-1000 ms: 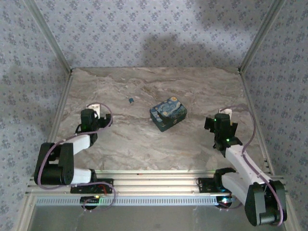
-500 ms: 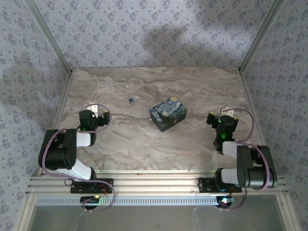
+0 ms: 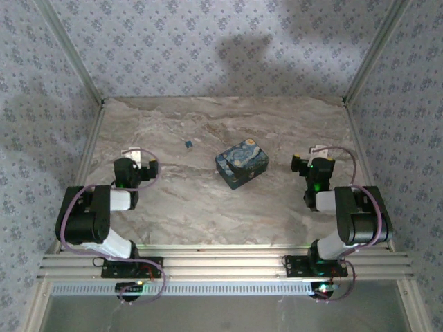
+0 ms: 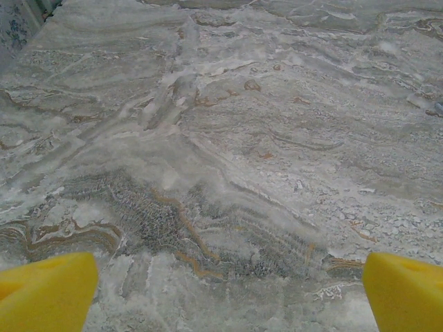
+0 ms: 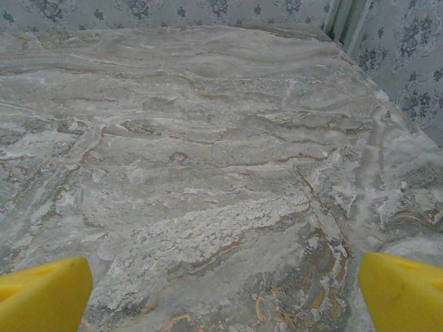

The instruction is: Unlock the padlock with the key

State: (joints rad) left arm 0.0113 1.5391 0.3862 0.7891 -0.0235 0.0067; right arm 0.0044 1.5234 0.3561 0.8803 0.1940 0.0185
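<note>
From above, a box (image 3: 241, 164) sits mid-worktop (image 3: 201, 207) with a blue speck (image 3: 188, 144), possibly the key, near its far-left, while the wrist views show left pincer (image 4: 221, 290) and right pincer (image 5: 225, 290) wide open, empty, over bare marble.

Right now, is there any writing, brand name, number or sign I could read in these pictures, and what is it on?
No readable text anywhere.
Blue swirl-patterned block: painted swirls, no letters that I can make out.
Small blue item: too small to tell.
Wallpaper: flower sprigs, no words.
Marble tabletop: veining, no marks.
Yellow fingers: plain, no label.
</note>
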